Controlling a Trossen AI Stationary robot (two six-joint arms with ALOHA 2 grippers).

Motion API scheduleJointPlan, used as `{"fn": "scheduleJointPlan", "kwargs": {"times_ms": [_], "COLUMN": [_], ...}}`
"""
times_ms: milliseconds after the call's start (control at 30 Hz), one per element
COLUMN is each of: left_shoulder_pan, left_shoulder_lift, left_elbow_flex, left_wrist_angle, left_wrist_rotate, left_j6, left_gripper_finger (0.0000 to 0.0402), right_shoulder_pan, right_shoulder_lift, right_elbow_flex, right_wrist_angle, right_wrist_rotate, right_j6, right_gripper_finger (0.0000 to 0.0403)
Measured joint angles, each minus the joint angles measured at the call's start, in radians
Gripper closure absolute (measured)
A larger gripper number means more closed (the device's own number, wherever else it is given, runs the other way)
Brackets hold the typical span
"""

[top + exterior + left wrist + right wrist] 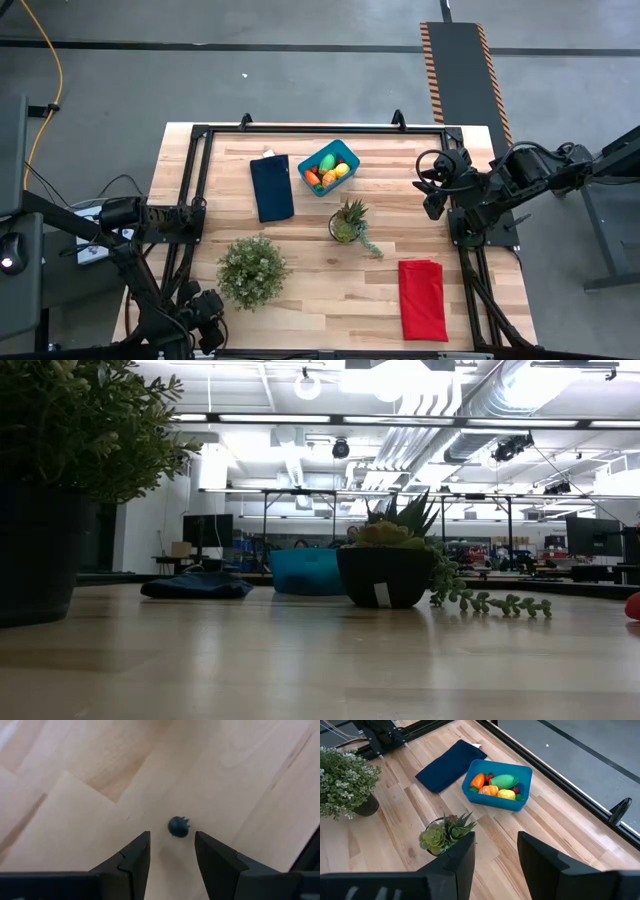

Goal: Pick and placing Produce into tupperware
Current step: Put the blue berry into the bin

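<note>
The blue tupperware (344,152) (492,802) (305,571) stands on the far middle of the table. The produce lies inside it: a green oval (504,781), orange pieces (478,781) and a yellow piece (506,794). My right gripper (433,204) (495,840) hangs open above the table's right side, well clear of the tub. My left gripper (212,330) (172,840) is open and points down at the table's near left corner. A small dark round thing (178,826) lies on the wood just beyond its fingertips, untouched.
A dark blue cloth (271,187) lies left of the tub. A spiky plant in a small pot (347,222) stands mid-table, a bushy potted plant (252,270) at the near left, and a red cloth (422,298) at the near right. A black frame (196,190) rims the table.
</note>
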Motion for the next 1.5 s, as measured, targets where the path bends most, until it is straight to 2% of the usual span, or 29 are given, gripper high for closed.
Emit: {"fn": "scheduleJointPlan", "kwargs": {"times_ms": [167,1500], "left_shoulder_pan": [0.0,0.0], "left_shoulder_lift": [0.0,-0.001], "left_elbow_flex": [-0.02,-0.049], "left_wrist_angle": [0.045,0.068], "left_wrist_rotate": [-0.01,-0.026], "left_j6": [0.0,-0.05], "left_gripper_finger": [0.0257,0.0261], "right_shoulder_pan": [0.0,0.0], "right_shoulder_lift": [0.0,0.0], "right_elbow_flex": [0.0,0.0], "right_wrist_angle": [0.0,0.0], "right_wrist_rotate": [0.0,0.0], "right_j6": [0.0,-0.004], "right_gripper_finger": [0.0263,0.0263]}}
